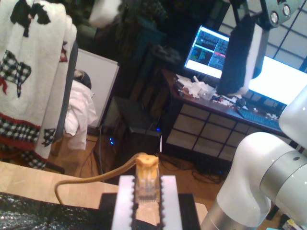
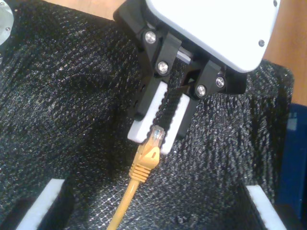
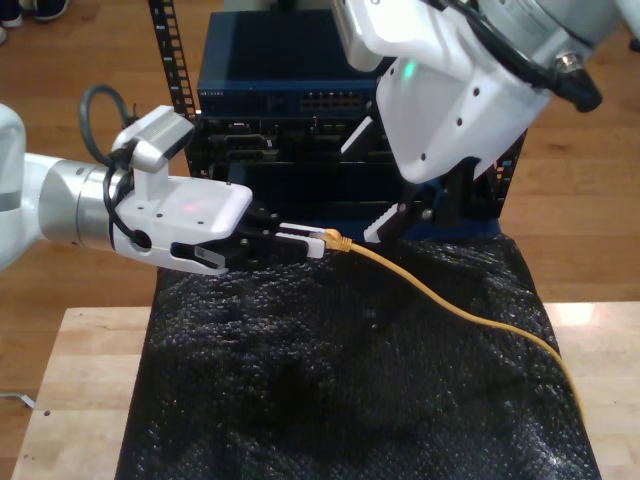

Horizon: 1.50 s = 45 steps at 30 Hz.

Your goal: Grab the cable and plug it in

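The yellow-orange cable (image 3: pixel 452 306) runs from the exterior view's right across the black mat to my first gripper (image 3: pixel 306 243). That gripper is shut on the cable's clear plug (image 1: pixel 146 186), which sits between its white pads (image 1: pixel 123 201). In the second wrist view the plug (image 2: pixel 157 134) sticks out of the first gripper (image 2: pixel 156 136) and the cable (image 2: pixel 128 194) trails away over the mat. My second gripper (image 3: pixel 415 215) hangs above the mat just to the exterior view's right of the plug. It is open and empty, its pads (image 2: pixel 42 207) spread wide.
A black mesh mat (image 3: pixel 330 380) covers a wooden table (image 3: pixel 70 360). Behind it stands a rack with a blue network switch (image 3: pixel 290 75) and its row of ports. The first wrist view faces a desk with monitors (image 1: pixel 208 50) and a white arm (image 1: pixel 259 187).
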### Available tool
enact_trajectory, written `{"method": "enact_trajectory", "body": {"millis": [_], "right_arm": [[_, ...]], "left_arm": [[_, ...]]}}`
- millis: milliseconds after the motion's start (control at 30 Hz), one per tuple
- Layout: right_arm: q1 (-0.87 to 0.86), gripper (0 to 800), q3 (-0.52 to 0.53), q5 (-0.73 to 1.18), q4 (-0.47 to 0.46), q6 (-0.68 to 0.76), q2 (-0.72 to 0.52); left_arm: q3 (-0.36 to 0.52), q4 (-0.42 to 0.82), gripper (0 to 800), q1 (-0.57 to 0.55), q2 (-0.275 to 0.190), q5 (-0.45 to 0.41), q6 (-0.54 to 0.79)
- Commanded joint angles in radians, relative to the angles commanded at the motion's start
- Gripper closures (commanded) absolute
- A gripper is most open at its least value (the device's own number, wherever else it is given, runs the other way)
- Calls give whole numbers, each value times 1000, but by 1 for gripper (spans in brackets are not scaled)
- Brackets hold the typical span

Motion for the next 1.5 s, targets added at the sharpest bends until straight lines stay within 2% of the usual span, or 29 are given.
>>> {"method": "enact_trajectory", "body": {"millis": [167, 367, 600, 933, 1133, 1267, 1500], "right_arm": [[3, 2, 20, -40, 12, -68, -63], [17, 2, 48, -109, 12, -126, -126], [38, 1, 91, -227, 9, -129, -166], [184, 1, 155, -385, 11, -183, -190], [201, 1, 198, -470, 9, -190, -227], [222, 1, 226, -514, 9, -203, -244], [270, 6, 258, -569, 8, -219, -247]], "left_arm": [[-12, -29, 797, 5, 28, 64, -37], [-43, -52, 797, 51, 81, 150, -91], [-44, -60, 797, 54, 89, 212, -123], [-66, -112, 797, 83, 138, 321, -164], [-74, -132, 797, 83, 149, 384, -189], [-84, -163, 797, 95, 172, 430, -195], [-95, -180, 795, 98, 186, 460, -201]]}}
